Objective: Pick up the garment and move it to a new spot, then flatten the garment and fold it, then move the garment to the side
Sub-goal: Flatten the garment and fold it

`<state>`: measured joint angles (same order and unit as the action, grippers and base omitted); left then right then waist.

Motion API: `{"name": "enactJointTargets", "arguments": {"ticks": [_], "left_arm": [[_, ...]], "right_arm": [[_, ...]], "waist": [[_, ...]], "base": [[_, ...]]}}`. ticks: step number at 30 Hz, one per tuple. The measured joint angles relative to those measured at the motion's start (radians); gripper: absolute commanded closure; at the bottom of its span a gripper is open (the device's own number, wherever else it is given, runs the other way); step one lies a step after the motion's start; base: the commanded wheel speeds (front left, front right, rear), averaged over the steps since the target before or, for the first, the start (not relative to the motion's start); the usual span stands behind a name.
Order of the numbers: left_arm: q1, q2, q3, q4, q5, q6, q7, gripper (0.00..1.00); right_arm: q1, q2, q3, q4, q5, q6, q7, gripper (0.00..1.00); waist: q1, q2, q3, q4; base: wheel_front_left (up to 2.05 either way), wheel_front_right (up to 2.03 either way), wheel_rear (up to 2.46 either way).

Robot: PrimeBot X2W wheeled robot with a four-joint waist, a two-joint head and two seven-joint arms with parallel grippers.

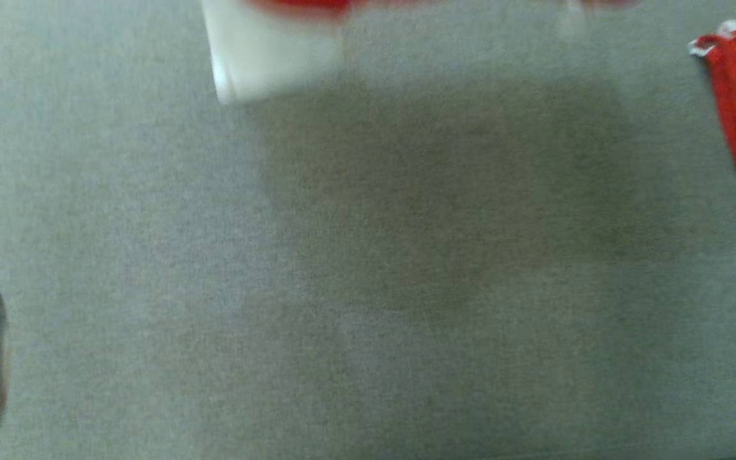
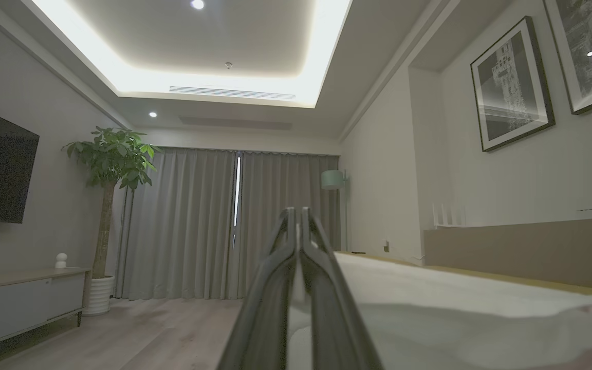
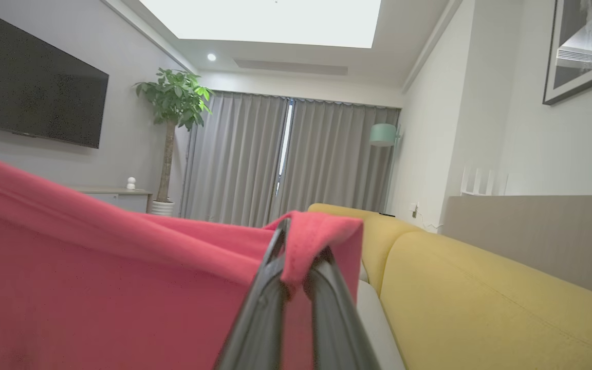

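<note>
Head camera straight down — wrist cameras toward the same curtains [image 2: 188, 226]

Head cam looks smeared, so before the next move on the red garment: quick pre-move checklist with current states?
1. Right gripper clamped on red garment: ok.
2. Left gripper free for a second grasp: not ok, shut on the garment's white edge.
3. Head view sharp enough to aim by: not ok, blurred.
4. Gray surface open for laying down: ok in mid-view.
5. Garment free of the yellow cushion: ok.
</note>
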<state>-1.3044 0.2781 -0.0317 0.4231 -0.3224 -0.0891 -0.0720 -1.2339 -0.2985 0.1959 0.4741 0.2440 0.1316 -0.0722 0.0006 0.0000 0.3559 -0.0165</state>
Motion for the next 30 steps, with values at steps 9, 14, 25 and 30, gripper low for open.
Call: {"name": "enactJointTargets", "arguments": {"ticks": [9, 14, 25, 30], "left_arm": [[-0.075, -0.004, -0.068, 0.272, 0.046, -0.017, -0.150, 1.00], [-0.009, -0.032, -0.097, 0.339, 0.043, -0.027, -0.177, 1.00], [0.370, -0.057, -0.102, 0.232, 0.033, -0.036, -0.184, 1.00], [0.585, -0.058, -0.116, 0.147, 0.028, -0.043, -0.183, 1.00]], "right_arm": [[-0.103, 0.013, 0.049, 0.317, -0.025, 0.000, -0.145, 1.00], [-0.058, 0.013, 0.124, 0.434, -0.023, 0.000, -0.158, 1.00], [0.130, -0.018, 0.281, 0.541, 0.109, 0.000, -0.085, 1.00], [0.258, -0.077, 0.410, 0.476, 0.193, 0.000, -0.009, 1.00]], "waist": [[-0.0006, 0.0000, 0.089, 0.049], [-0.0005, 0.0000, 0.106, 0.076], [-0.0007, 0.0000, 0.033, 0.089], [-0.0008, 0.0001, -0.038, 0.088]], "base": [[0.00, 0.00, 0.00], [0.00, 0.00, 0.00], [0.00, 0.00, 0.00], [0.00, 0.00, 0.00]]}}
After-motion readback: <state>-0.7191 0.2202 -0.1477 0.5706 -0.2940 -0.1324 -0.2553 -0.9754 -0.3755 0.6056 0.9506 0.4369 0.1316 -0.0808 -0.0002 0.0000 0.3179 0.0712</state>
